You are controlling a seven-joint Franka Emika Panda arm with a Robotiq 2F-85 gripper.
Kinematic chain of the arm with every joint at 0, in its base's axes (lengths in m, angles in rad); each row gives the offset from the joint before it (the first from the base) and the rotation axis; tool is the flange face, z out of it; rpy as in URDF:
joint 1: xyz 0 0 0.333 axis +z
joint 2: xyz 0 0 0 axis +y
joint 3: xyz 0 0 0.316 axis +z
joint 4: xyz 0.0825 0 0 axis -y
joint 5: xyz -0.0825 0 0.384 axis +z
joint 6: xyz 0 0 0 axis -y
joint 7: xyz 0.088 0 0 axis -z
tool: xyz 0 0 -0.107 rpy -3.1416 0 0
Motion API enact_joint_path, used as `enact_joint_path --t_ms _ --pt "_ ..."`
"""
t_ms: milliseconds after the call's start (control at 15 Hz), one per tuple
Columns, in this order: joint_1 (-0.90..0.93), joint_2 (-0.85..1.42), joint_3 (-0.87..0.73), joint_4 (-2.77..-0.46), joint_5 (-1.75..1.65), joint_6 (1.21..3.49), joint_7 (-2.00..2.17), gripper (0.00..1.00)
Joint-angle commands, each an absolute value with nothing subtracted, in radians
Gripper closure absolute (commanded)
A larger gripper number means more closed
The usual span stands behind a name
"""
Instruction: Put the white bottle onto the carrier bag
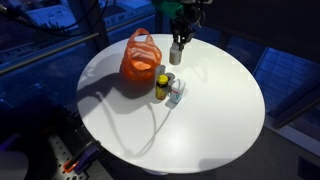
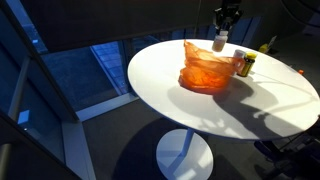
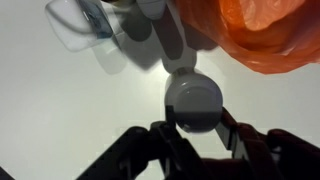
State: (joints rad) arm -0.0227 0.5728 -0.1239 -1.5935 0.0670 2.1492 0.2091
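Observation:
My gripper [image 1: 177,40] is shut on the white bottle [image 1: 175,53] and holds it in the air above the round white table, beside the orange carrier bag [image 1: 139,58]. In an exterior view the white bottle [image 2: 219,42] hangs just behind the carrier bag [image 2: 208,66]. In the wrist view the white bottle [image 3: 192,98] sits end-on between the dark fingers [image 3: 194,128], with the carrier bag [image 3: 268,36] at the upper right.
A dark bottle with a yellow cap [image 1: 161,85] and a pale bluish-white container [image 1: 176,92] stand on the white table [image 1: 210,120] next to the bag. The dark bottle also shows in an exterior view [image 2: 244,65]. The table edge drops to a dark floor.

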Motion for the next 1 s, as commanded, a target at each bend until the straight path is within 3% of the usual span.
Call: enact_joint_path --t_ms 0,933 --pt "-0.002 0.457 -0.115 -1.657 0.034 2.108 0.240 0.81" --pt "0.049 0.346 -0.024 -1.845 0.041 2.095 0.210 0.81"
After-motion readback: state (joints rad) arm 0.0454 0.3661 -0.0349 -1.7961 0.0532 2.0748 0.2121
